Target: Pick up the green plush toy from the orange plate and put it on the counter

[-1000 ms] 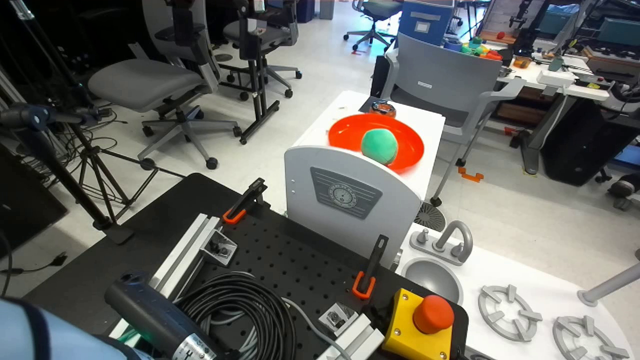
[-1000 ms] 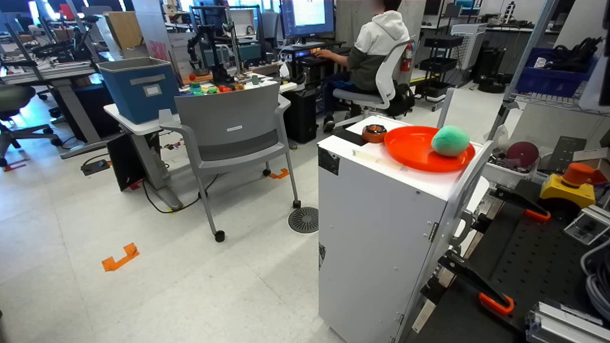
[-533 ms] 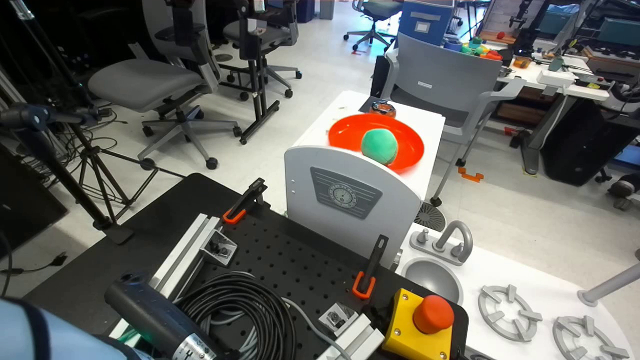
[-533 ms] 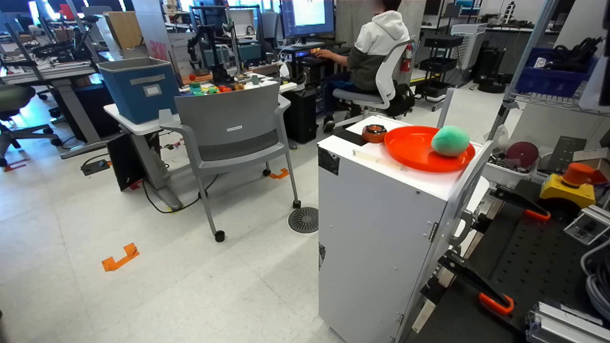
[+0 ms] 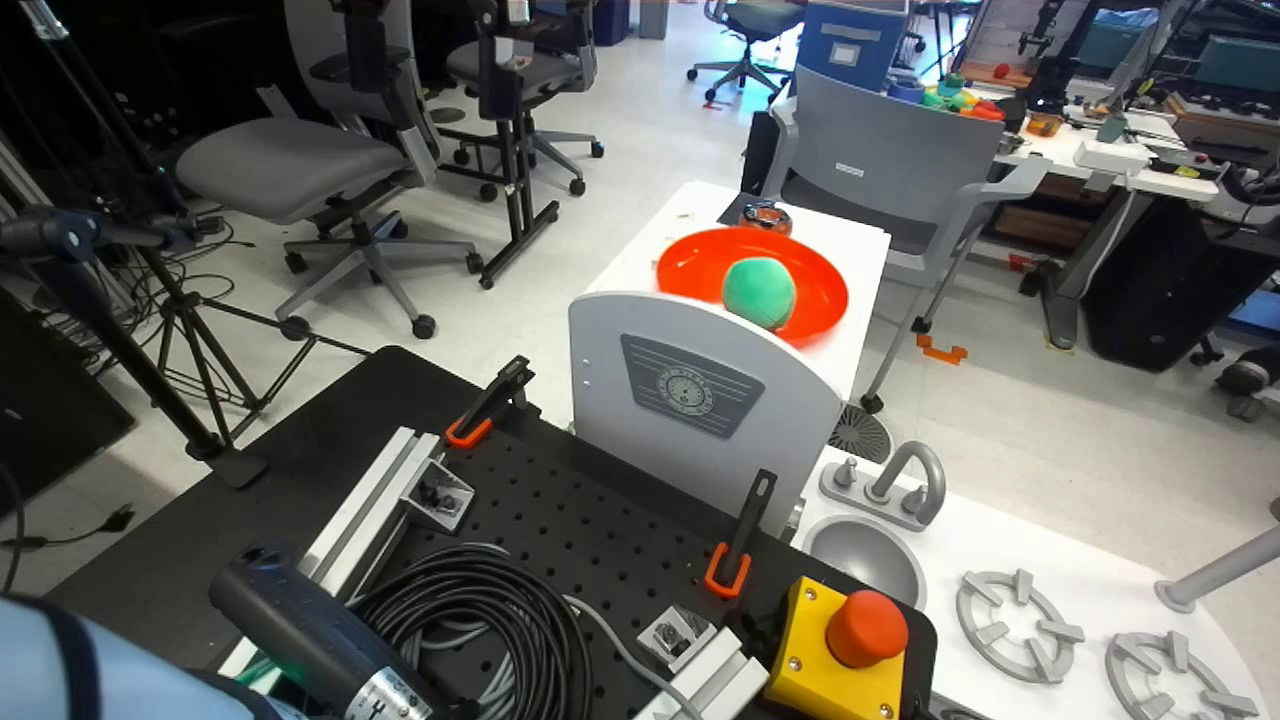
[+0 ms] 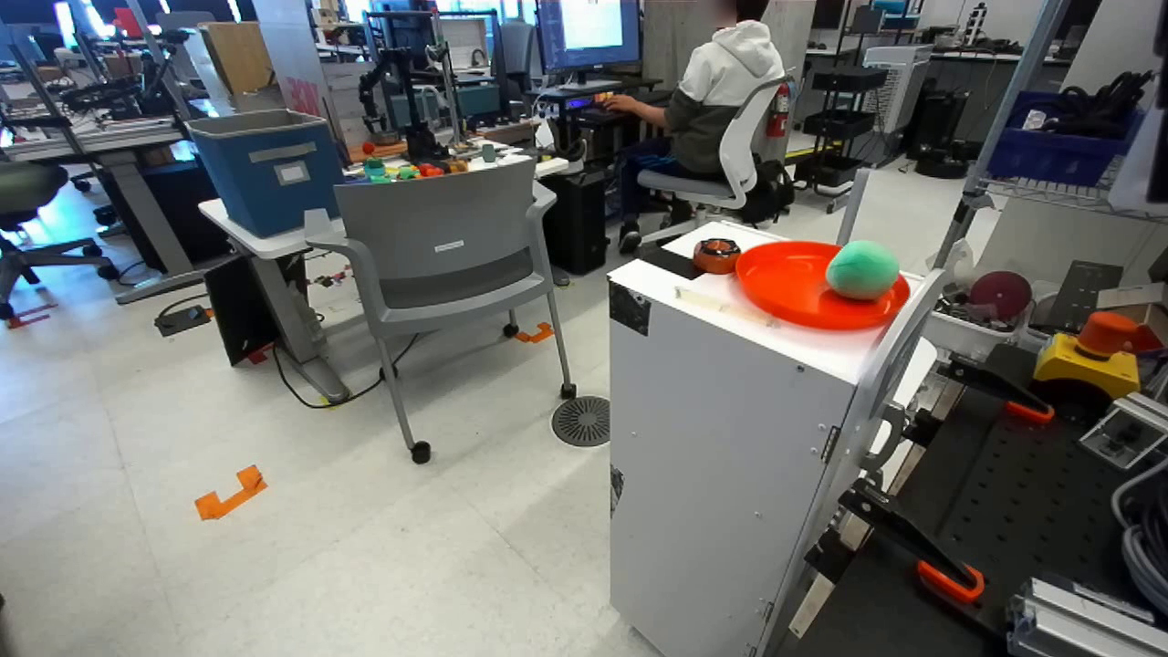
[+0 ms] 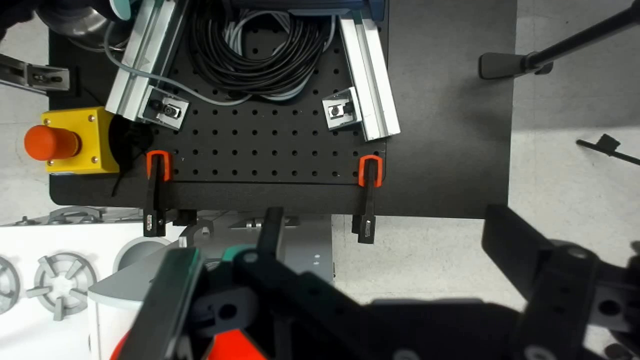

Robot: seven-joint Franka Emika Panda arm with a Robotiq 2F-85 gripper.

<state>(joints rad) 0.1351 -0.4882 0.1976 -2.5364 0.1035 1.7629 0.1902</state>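
Nothing looks moved since the earlier exterior frame. The gripper (image 7: 382, 232) spreads wide, empty. Right of centre in both exterior views, the green plush toy (image 6: 862, 270) sits on the orange plate (image 6: 787, 283); best straddle it from above, clear of the arched panel (image 5: 690, 452), whose dial emblem (image 5: 686, 389) is illegible.

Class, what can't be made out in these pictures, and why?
Part of the orange plate, in an exterior view: hidden by the green plush toy and the grey panel.
Most of the orange plate, in the wrist view: hidden by the gripper, cut off by the bottom edge.
Dial markings, in an exterior view: too small to read.
Monitor, in an exterior view: cut off by the top edge.
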